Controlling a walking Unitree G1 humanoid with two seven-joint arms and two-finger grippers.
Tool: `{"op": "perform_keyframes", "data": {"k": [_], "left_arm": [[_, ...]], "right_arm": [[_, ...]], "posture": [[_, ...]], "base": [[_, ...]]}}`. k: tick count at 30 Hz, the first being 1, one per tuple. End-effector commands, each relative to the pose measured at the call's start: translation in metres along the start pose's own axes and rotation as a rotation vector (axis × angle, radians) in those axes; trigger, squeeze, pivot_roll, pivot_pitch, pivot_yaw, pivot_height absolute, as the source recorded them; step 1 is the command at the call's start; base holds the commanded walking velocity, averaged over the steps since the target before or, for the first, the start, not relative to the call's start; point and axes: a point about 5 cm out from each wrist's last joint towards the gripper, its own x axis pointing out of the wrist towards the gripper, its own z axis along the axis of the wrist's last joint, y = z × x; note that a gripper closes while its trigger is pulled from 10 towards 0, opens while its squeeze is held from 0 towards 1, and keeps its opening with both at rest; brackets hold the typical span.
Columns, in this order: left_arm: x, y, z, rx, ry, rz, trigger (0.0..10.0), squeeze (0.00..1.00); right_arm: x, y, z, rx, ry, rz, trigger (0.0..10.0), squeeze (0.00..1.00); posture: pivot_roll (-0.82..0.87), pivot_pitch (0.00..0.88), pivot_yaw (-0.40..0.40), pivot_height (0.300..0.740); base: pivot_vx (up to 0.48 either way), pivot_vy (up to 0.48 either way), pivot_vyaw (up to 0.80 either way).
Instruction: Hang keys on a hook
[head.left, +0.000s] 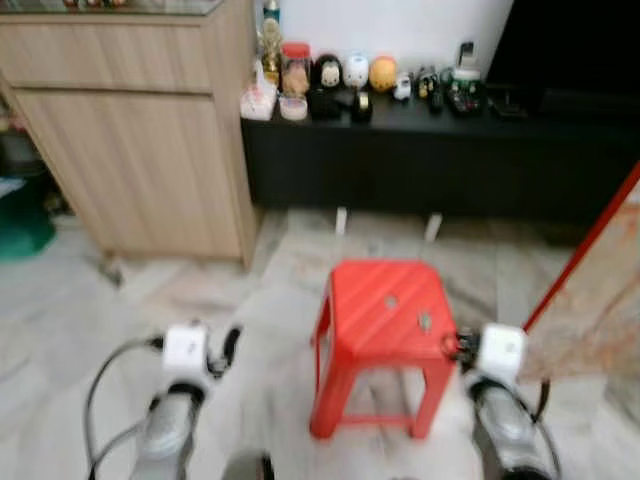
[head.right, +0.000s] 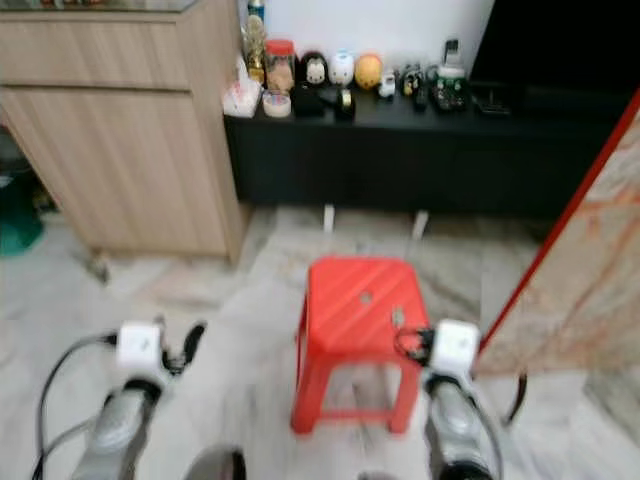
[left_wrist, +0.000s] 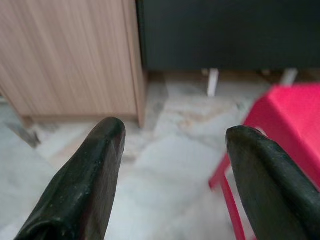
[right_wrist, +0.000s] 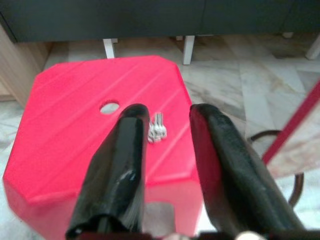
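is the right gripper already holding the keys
No, the keys lie flat on the red stool, and the right gripper hovers above them with its fingers open.

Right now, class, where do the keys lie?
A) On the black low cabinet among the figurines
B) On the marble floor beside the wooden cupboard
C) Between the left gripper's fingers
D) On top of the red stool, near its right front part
D: the keys rest on the seat of the red stool, a small silver bunch just ahead of the open right gripper.
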Motion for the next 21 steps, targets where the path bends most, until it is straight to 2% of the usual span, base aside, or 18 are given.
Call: {"op": "perform_keyframes", "data": {"k": [1, 3, 8, 21], "left_arm": [[-0.0005, -0.0065, -0.0031, -0.022, 0.014, -0.009, 10.0, 0.0], [-0.0002, -0.0061, -0.0027, -0.022, 0.013, -0.009, 10.0, 0.0], [0.0002, -0.0063, -0.0024, -0.023, 0.013, -0.012, 10.0, 0.0], [0.0009, -0.0066, -0.0018, -0.021, 0.011, -0.015, 10.0, 0.0]], "right_arm": [[-0.002, -0.0129, -0.0032, -0.022, 0.019, -0.032, 10.0, 0.0], [-0.0018, -0.0123, -0.0027, -0.027, 0.016, -0.028, 10.0, 0.0], [-0.0017, -0.0119, -0.003, -0.039, 0.019, -0.027, 10.0, 0.0], [-0.0016, -0.0113, -0.0041, -0.024, 0.028, -0.032, 10.0, 0.0]], "posture": [[0.05, 0.0, -0.032, 0.628], [0.05, 0.0, -0.031, 0.628], [0.05, 0.0, -0.03, 0.628], [0.06, 0.0, -0.03, 0.628]], "base": [[0.315, 0.0, 0.0], [0.315, 0.0, 0.0], [0.315, 0.0, 0.54], [0.317, 0.0, 0.0]]}}
